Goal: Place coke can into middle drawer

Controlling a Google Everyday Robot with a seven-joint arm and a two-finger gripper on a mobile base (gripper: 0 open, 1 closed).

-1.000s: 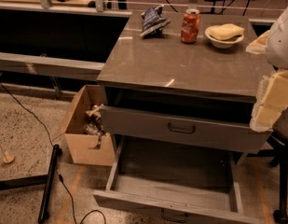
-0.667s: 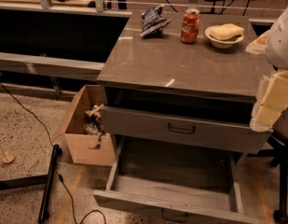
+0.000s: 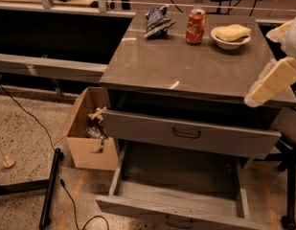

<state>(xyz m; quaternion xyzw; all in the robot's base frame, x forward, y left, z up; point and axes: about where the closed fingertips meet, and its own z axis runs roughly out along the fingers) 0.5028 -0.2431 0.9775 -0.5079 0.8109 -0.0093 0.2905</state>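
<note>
Can point(image 3: 195, 27): upright at the back of the cabinet top point(image 3: 186, 66), between bag point(image 3: 157, 20) and bowl point(image 3: 230, 36).
Handling: probably light, thin-walled, slick; take it mid-body, sideways.
Gripper point(image 3: 274, 83): right edge, far from can; opening not discernible.
Drawer point(image 3: 176, 195): pulled out.

A: Where does the one camera sit?
B: High, in front of the cabinet point(image 3: 138, 128), looking down and forward; the tabletop point(image 3: 186, 63) fills the upper frame, the pulled-out middle drawer point(image 3: 181, 171) the bottom edge.
A: How near?
B: Mid-range, floor point(image 3: 28, 128) visible left. The gripper point(image 3: 272, 83) intrudes close at the right edge.
</note>
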